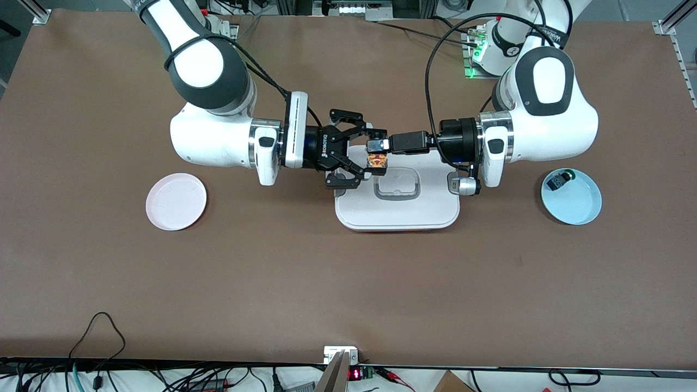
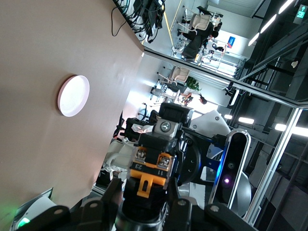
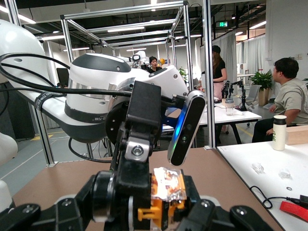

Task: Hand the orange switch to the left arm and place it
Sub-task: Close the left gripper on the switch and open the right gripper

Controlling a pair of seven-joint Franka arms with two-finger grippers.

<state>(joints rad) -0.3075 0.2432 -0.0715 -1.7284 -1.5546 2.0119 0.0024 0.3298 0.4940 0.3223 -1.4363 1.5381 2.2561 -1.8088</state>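
Observation:
The orange switch [image 1: 377, 160] hangs in the air over the white box [image 1: 397, 215], held between both grippers. My left gripper [image 1: 378, 146] is shut on its black body; in the left wrist view [image 2: 144, 199] the fingers [image 2: 109, 192] flank the switch [image 2: 150, 175], whose orange clip and screw terminals show. My right gripper [image 1: 369, 151] faces it with its jaws against the two ends of the switch; the right wrist view [image 3: 144, 207] shows the switch [image 3: 168, 192] between its pads. The cap's colour is hidden.
A pink plate [image 1: 176, 201] lies toward the right arm's end of the table. A light blue plate [image 1: 577, 207] at the left arm's end holds a small dark switch with a green cap [image 1: 558, 179]. Cables hang at the table's near edge.

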